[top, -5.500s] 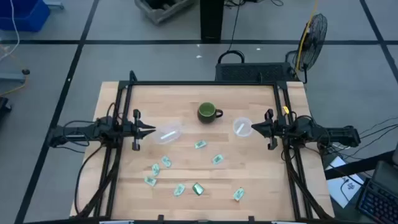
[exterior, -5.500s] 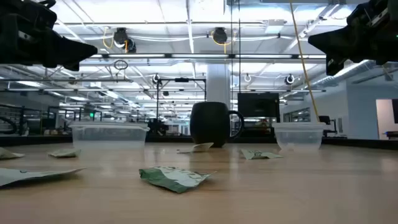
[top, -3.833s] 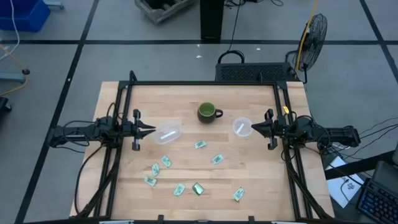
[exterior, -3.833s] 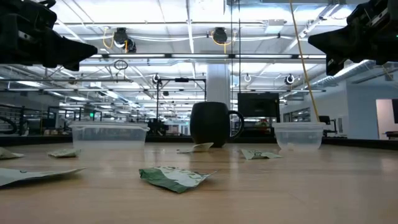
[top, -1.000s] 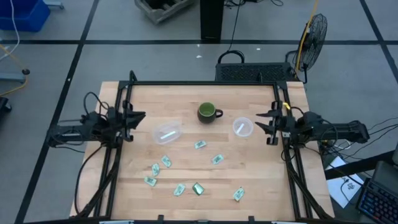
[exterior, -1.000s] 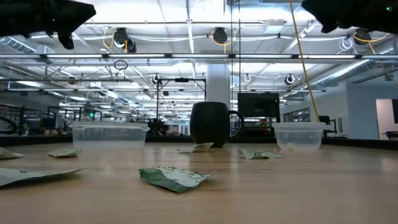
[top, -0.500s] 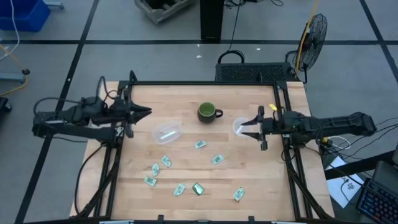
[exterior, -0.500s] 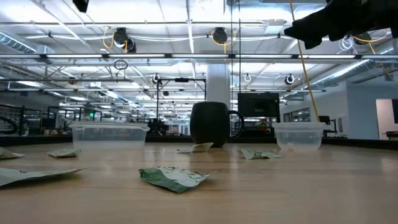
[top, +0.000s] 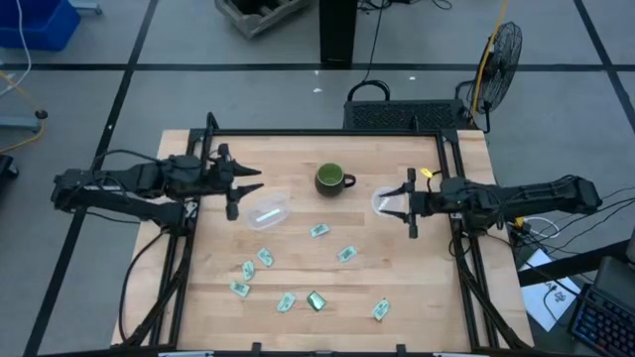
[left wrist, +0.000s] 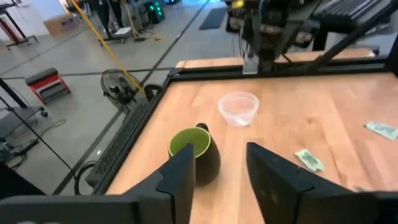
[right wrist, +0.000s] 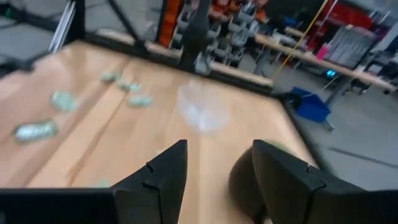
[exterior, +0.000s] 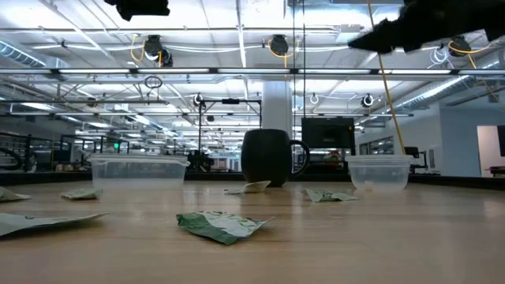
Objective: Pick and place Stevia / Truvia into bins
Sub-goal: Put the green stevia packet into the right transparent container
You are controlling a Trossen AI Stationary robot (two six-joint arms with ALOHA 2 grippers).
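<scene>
Several pale green Stevia / Truvia packets lie flat on the wooden table, among them one [top: 319,230] near the middle, one [top: 346,254] to its right and a darker one [top: 316,300] near the front. Two clear bins rest on their bases, the left bin [top: 268,211] and the right bin [top: 385,202]. My left gripper [top: 243,190] hangs open, high above the table beside the left bin's far left. My right gripper [top: 405,203] hangs open, high over the right bin's right rim. Neither holds anything. In the low view both show only at the top edge.
A dark green mug [top: 332,179] stands between the bins, toward the far edge; it also shows in the left wrist view as the mug [left wrist: 196,152]. A black frame [top: 327,133] borders the table's far and side edges. Bare wood lies at the near right.
My left gripper has risen beside the left bin and moved toward the far edge, and its fingers have opened. My right gripper has moved from the right edge toward the right bin and now hangs over its rim. The packets, bins and mug have stayed put.
</scene>
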